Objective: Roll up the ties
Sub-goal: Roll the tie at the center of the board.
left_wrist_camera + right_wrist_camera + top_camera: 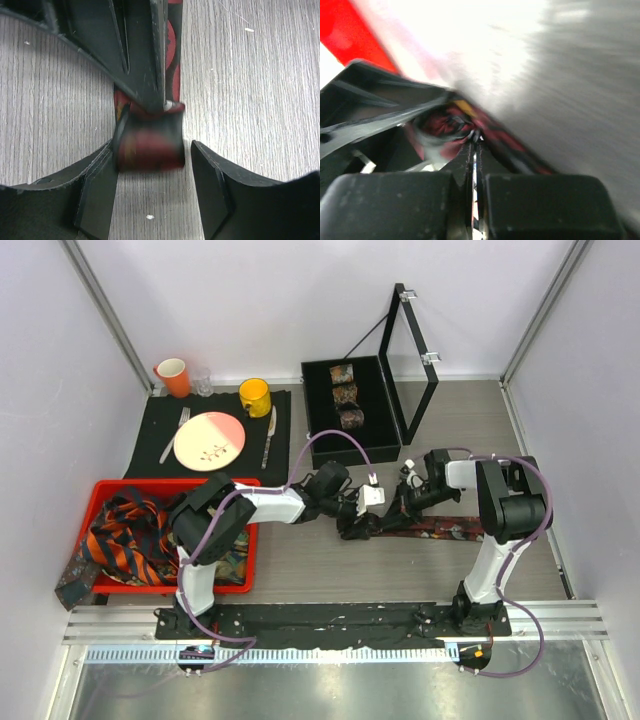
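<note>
Red-brown tie (pixel 150 150) straddled by spread left gripper (pixel 155 146); right gripper (pixel 473 137) closed.

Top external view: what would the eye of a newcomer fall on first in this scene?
Mid-table, both arms meet over a dark red patterned tie, one end rolled; the left gripper stands open around the roll, the right gripper shut beside it. A red tray of striped ties sits at left, a black case holding three rolled ties at the back.
</note>
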`<act>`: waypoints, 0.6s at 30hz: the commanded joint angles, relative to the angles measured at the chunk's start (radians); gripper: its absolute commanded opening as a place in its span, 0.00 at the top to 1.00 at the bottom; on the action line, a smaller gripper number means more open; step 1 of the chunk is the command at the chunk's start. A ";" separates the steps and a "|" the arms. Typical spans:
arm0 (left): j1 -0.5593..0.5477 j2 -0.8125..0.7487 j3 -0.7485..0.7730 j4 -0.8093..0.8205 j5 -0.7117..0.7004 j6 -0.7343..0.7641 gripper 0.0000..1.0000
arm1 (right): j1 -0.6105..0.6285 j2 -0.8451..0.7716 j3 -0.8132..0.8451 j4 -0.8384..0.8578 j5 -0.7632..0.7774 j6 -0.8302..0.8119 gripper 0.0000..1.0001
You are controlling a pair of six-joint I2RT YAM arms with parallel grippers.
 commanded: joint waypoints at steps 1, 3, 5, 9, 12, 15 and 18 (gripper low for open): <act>0.006 0.026 0.011 0.027 0.011 -0.020 0.42 | 0.000 0.064 -0.005 0.001 0.331 -0.079 0.99; 0.005 0.033 0.014 0.030 0.009 -0.031 0.44 | 0.000 0.071 0.000 0.001 0.328 -0.084 0.99; 0.002 0.035 0.014 0.041 0.008 -0.051 0.43 | 0.006 0.078 0.004 0.009 0.327 -0.087 0.99; -0.006 0.032 0.011 0.056 -0.003 -0.059 0.43 | 0.040 0.084 0.005 0.035 0.322 -0.076 0.99; -0.008 0.026 0.004 0.061 -0.012 -0.057 0.43 | 0.064 0.088 0.008 0.056 0.318 -0.063 0.99; -0.017 0.030 0.002 0.067 -0.014 -0.059 0.42 | 0.081 0.097 0.009 0.073 0.318 -0.050 0.99; -0.026 0.033 -0.001 0.069 -0.027 -0.054 0.48 | 0.103 0.110 0.018 0.098 0.315 -0.032 0.99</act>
